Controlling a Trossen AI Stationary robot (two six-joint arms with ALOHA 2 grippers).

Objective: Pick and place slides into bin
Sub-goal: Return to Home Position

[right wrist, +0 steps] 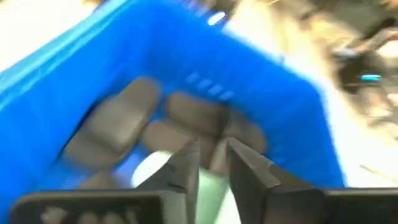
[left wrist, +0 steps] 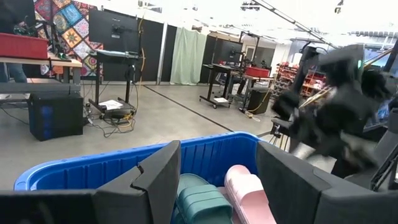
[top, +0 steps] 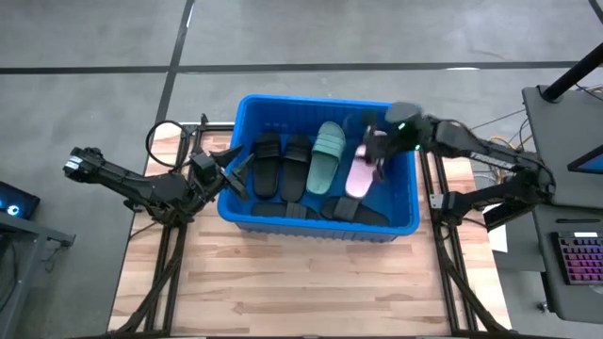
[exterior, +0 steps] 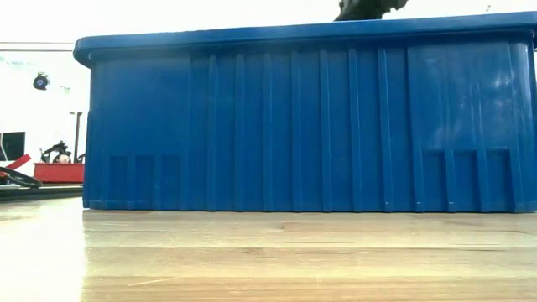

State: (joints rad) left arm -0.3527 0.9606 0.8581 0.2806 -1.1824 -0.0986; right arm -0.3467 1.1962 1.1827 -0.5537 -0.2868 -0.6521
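Note:
The blue bin (top: 320, 224) stands at the table's middle and fills the low view (exterior: 302, 126). Inside it lie two black slides (top: 281, 162), a green slide (top: 327, 155) and a pink slide (top: 361, 175) side by side. More black slides (top: 358, 212) lie along its near wall. My left gripper (top: 231, 168) hovers level at the bin's left rim, open and empty; past its fingers the left wrist view shows the green slide (left wrist: 199, 202) and the pink slide (left wrist: 245, 186). My right gripper (top: 373, 147) is blurred above the bin's far right part, its fingers (right wrist: 212, 163) a little apart with nothing between them.
Bare wooden table (top: 301, 282) lies in front of the bin. A loop of cable (top: 165, 138) sits at the far left of the table. A desk with a keyboard (top: 577, 259) stands off the table's right side.

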